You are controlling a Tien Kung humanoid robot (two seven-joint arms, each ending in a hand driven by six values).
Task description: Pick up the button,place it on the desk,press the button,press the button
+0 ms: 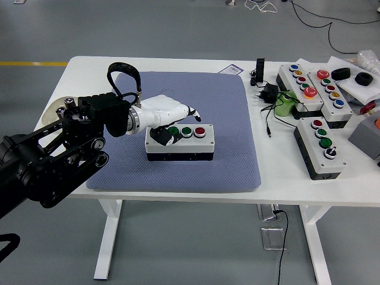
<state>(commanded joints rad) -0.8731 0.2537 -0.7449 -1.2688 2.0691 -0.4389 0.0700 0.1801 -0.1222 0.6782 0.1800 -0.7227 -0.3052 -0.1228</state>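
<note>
Fingertips point(193, 112) of my white left hand point(169, 113) hang loosely curled, holding nothing, just above the grey four-control box point(180, 143) placed flat on the blue-grey mat point(231, 119), where I can press downward.

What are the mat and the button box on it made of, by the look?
Mat: blue-grey, matte, with a fine dotted texture, so probably foam or rubber; fabric is possible. Button box: light grey lid on a black base, smooth with molded edges, so likely hard plastic. Its button caps look like glossy colored plastic.
</note>
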